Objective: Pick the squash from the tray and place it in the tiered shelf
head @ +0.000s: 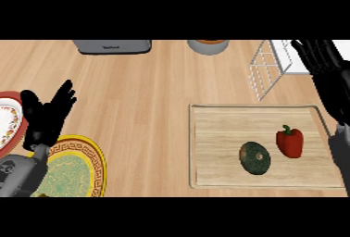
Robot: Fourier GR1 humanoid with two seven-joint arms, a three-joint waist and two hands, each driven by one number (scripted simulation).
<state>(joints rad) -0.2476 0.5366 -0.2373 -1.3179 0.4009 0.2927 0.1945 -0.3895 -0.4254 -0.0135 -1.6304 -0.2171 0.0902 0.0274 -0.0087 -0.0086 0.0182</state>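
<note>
A dark green squash (255, 158) lies on the wooden tray (219, 139) at the lower right, with a red bell pepper (290, 141) just to its right. The white wire tiered shelf (268, 69) stands beyond the tray at the upper right. My right hand (327, 65) is raised along the right edge, fingers straight and pointing up, above the shelf and tray and touching nothing. My left hand (46, 115) rests open at the left, fingers up, far from the tray.
A yellow and green patterned plate (82, 159) lies at the lower left, partly under my left forearm. A red-rimmed plate (8, 118) is at the left edge. A grey toaster (111, 46) and a round bowl (207, 46) stand at the back.
</note>
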